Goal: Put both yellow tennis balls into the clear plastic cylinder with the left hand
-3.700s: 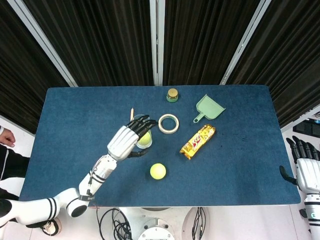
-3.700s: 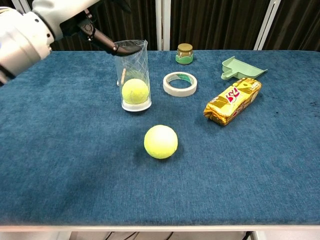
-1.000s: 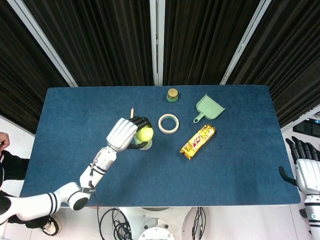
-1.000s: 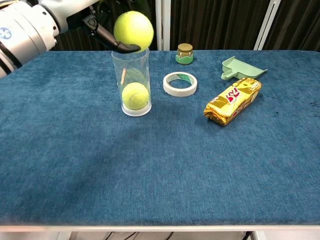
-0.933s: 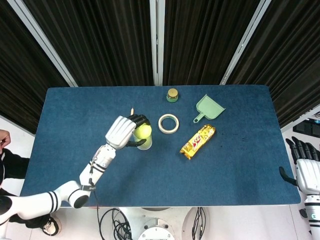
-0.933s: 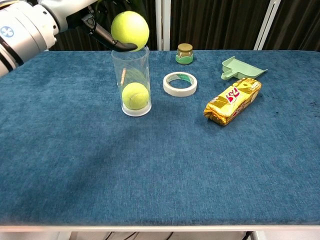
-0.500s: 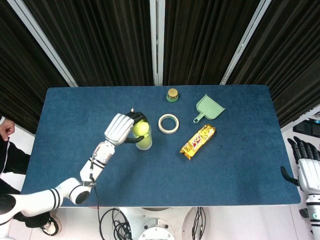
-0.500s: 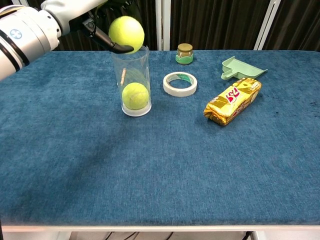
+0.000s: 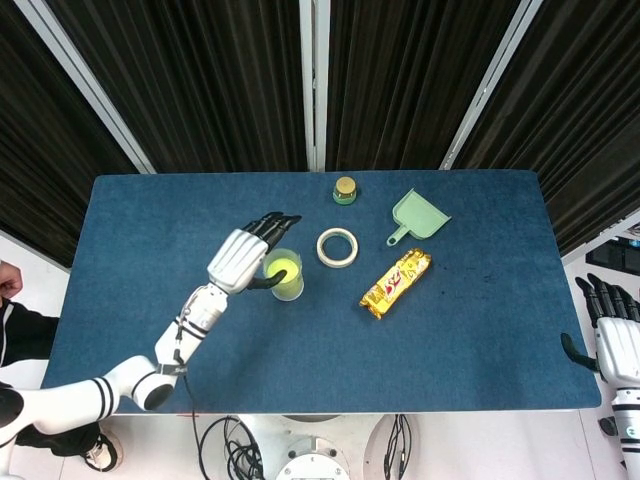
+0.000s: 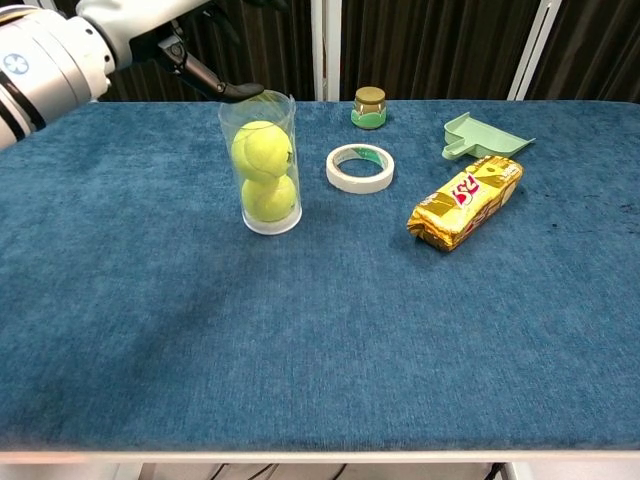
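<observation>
Both fuzzy yellow tennis balls sat stacked one on the other inside the upright clear plastic cylinder, which stood left of centre on the napped blue tabletop, toward its far edge; the tube's narrow bore held them in a column, so the task looked done. The left robot hand hovered beside and above the cylinder's rim, fingers spread and holding nothing, one dark fingertip over the mouth, as fits a release. The right robot hand hung off the tabletop's right edge, fingers apart and empty.
</observation>
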`<state>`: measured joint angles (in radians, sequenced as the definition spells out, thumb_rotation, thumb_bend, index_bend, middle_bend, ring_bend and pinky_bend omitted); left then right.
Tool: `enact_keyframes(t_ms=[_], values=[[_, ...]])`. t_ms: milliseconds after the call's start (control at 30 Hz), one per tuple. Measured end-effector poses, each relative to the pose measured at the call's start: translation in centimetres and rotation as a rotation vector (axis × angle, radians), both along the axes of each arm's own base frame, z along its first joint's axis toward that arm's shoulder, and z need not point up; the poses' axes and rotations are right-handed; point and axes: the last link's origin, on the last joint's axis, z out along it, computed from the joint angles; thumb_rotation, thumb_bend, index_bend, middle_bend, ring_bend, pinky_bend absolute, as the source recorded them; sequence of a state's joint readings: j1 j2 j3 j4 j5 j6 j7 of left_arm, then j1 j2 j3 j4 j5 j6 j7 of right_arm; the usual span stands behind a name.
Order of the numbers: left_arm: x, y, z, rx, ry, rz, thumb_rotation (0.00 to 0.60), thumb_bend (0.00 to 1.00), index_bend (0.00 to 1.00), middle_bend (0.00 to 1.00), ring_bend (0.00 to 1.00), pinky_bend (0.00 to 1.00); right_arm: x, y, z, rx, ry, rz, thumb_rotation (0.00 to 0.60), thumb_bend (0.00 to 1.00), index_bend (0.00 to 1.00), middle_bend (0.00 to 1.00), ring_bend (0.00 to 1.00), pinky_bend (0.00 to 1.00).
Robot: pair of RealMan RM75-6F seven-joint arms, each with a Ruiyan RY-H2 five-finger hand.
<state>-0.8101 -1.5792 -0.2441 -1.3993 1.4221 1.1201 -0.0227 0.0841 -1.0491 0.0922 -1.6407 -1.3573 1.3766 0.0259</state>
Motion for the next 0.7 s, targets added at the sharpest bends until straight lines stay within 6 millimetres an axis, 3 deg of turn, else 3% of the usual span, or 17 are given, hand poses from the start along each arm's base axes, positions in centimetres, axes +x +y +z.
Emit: enact_keyframes(t_ms=[167,333,467,600,700], values=[[-0.3,-1.3,1.5,0.04,-0.015,-0.012,0.6,0.25,0.21,0.14,0.08,0.25,-0.3,0.1,-0.1,-0.003,0.014,-0.008,0.6,0.31,0.0,0.0,0.0,0.0],[-3.1,-3.7,4.1,0.192,0.11,-0.026,0.6,0.21,0.23,0.17,0.1,0.27,-0.4,0.1,-0.5,-0.008,0.042,-0.005,0.6,0.31,0.0,0.0,0.0,0.0],[-8.3,-6.9,6.5,0.317,0.245,0.047,0.6,0.19,0.1,0.16,0.12,0.3,-0.3,0.0,-0.6,0.005,0.078,0.046,0.6,0.24,0.0,0.0,0.0,0.0],[-14.7,-10.7,9.0,0.366,0.341,0.187,0.6,0.18,0.08,0.11,0.1,0.26,-0.9,-0.1,-0.5,0.003,0.157,0.127,0.6,0.21,0.0,0.0,0.0,0.0],[-18.2,-12.9,10.6,0.377,0.384,0.257,0.6,0.19,0.08,0.1,0.08,0.24,-1.4,-0.1,-0.7,0.0,0.182,0.162,0.6,0.21,0.0,0.0,0.0,0.0]])
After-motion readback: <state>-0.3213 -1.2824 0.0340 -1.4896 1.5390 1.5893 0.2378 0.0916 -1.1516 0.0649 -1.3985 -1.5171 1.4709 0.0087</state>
